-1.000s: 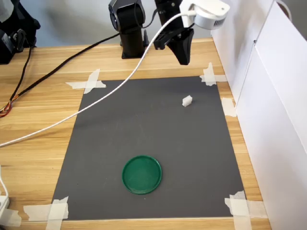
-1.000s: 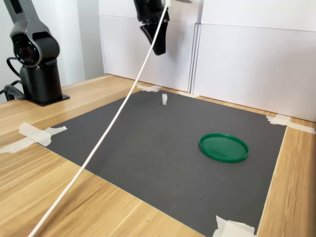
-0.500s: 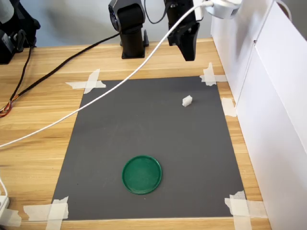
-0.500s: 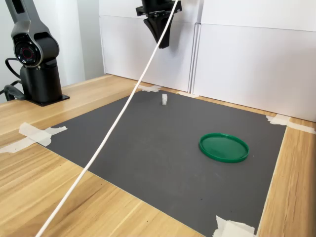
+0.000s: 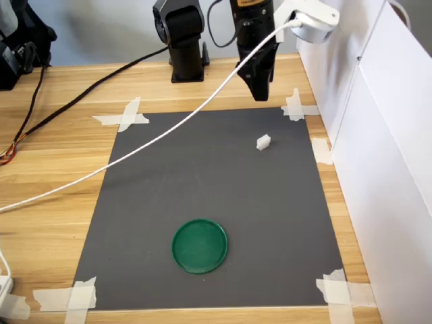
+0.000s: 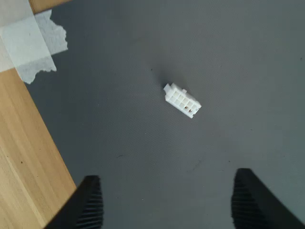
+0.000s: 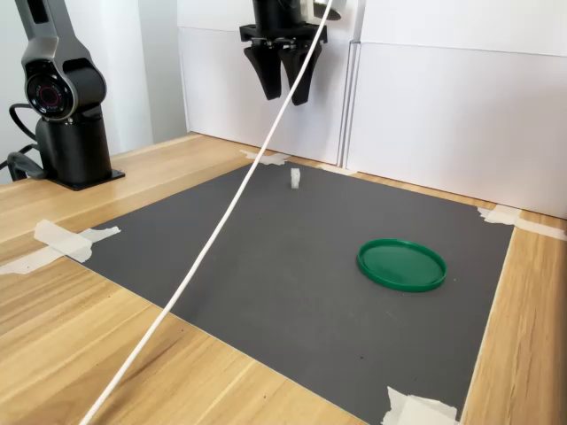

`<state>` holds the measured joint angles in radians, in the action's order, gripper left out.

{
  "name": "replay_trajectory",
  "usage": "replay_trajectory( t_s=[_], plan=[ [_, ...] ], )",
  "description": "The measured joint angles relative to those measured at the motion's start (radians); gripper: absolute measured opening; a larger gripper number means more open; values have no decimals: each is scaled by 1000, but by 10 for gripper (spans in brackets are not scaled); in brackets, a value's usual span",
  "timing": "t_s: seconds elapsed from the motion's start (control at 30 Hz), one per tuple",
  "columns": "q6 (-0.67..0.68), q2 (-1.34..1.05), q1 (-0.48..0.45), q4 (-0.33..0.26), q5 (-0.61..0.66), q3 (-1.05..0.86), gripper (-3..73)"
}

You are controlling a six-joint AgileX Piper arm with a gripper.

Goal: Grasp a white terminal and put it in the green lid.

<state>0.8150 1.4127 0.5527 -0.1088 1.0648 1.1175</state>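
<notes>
Your gripper (image 7: 284,91) is hanging in the air above the far end of the mat (image 5: 202,182), pointing down, with its jaws spread wide and nothing between them. In the wrist view you can see both fingertips (image 6: 88,202) sitting well apart, bare mat between them, and the terminal (image 6: 181,99) lying clear of both, untouched. It's a little white block with a grid of sockets on one face, lying skewed relative to the fingers. In the first exterior view the gripper (image 5: 260,91) shows just over the mat's far edge, and the terminal (image 5: 263,142) sits on the mat nearer the camera than that, toward the first exterior view's right, near the taped corner (image 5: 295,106). In the second exterior view the terminal (image 7: 295,178) is down below the gripper, close to the mat's far edge. The lid (image 5: 200,246) is well apart from all that, flat on the near part of the mat in the first exterior view, rim up and empty; in the second exterior view it's the green disc (image 7: 401,264) off to the right. A white cable (image 5: 142,147) runs from the wrist camera (image 5: 312,17) across the mat and off the first exterior view's left. Beige tape holds the mat's corners to the wooden table (image 5: 47,229), and white panels (image 7: 452,97) wall off one side.
</notes>
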Motion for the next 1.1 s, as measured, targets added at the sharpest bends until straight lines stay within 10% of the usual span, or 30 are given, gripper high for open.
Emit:
replay_trajectory(
  t_s=[1.1],
  plan=[
    [-71, 181, 0, 13, -250, -107, 696]
  ],
)
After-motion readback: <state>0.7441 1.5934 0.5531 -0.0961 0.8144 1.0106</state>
